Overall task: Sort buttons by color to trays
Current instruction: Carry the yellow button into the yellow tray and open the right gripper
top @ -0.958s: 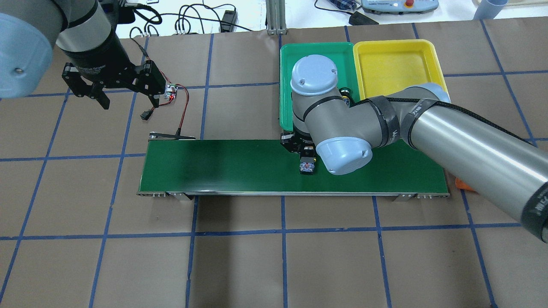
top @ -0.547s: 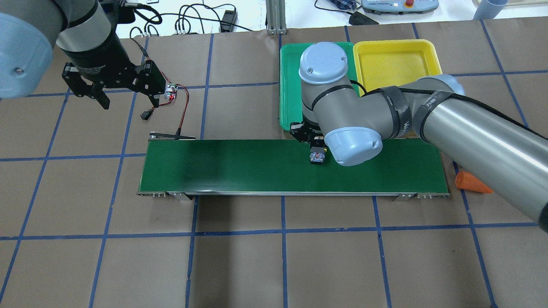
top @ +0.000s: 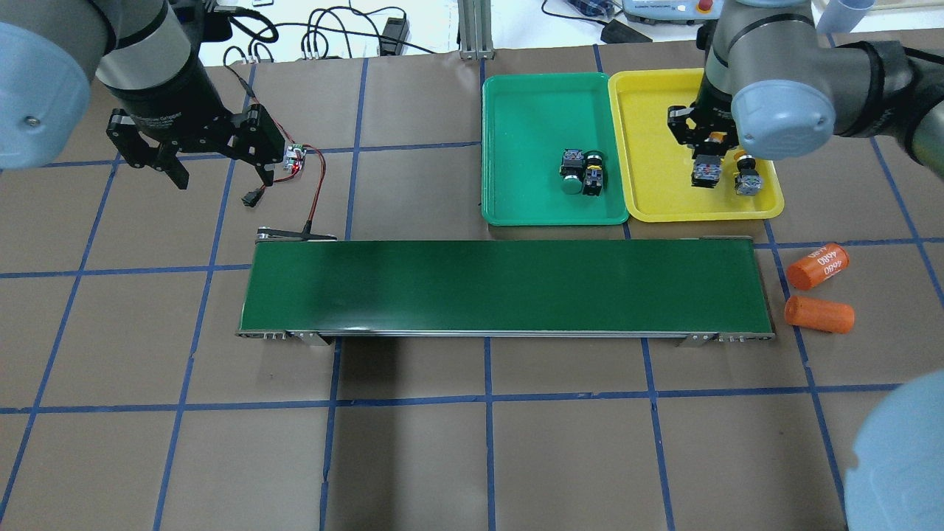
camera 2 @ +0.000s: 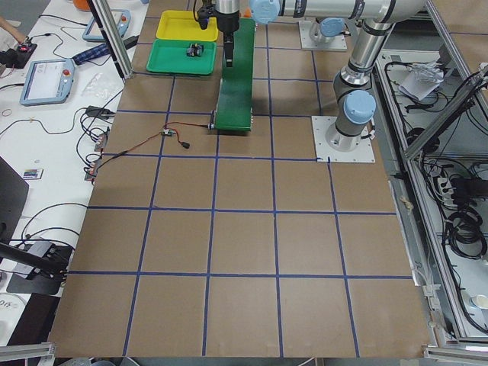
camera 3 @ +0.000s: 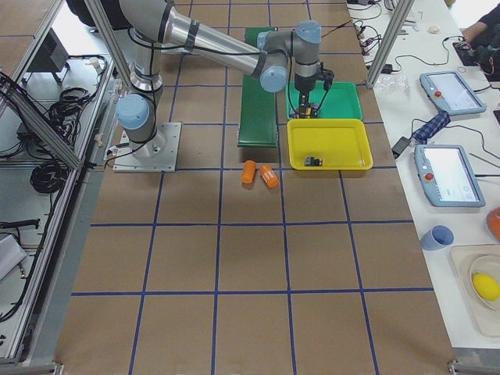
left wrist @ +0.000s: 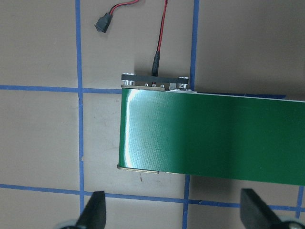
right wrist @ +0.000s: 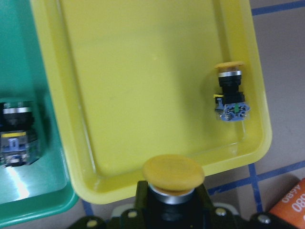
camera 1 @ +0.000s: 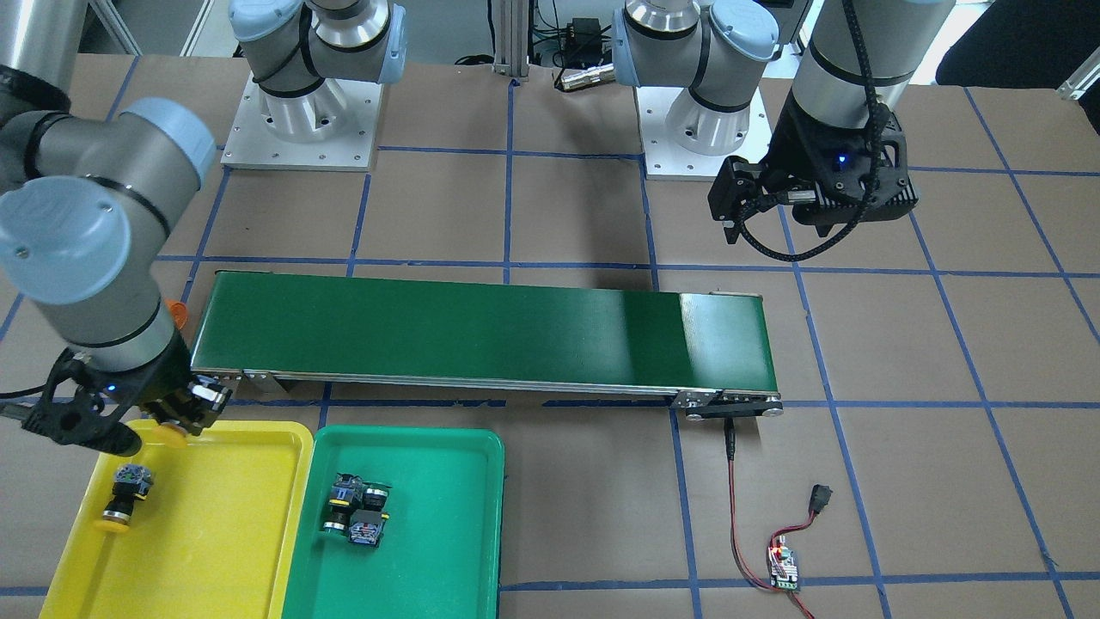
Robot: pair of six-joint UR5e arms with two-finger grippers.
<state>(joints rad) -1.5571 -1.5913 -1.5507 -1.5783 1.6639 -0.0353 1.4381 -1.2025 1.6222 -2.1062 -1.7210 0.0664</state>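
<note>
Four buttons, sorting nearly complete. Left gripper (top: 221, 175): jaws wide apart, empty, at the table's 10 o'clock. Green tray (top: 516, 103): two green buttons (top: 582, 173) at its 4 o'clock. Yellow tray (top: 656, 96): one yellow button (top: 747, 181) lying at 4 o'clock; second yellow button (top: 706, 174) clamped in the right gripper (top: 704, 147), above 5 o'clock. Step: final placement. Next: lower, release clear of its neighbour. Change: a second ago this button hung over the conveyor belt (top: 501, 287).

Yellow tray (right wrist: 143, 71) glossy plastic; conveyor belt (left wrist: 214, 138) sheeny, probably rubberised.
</note>
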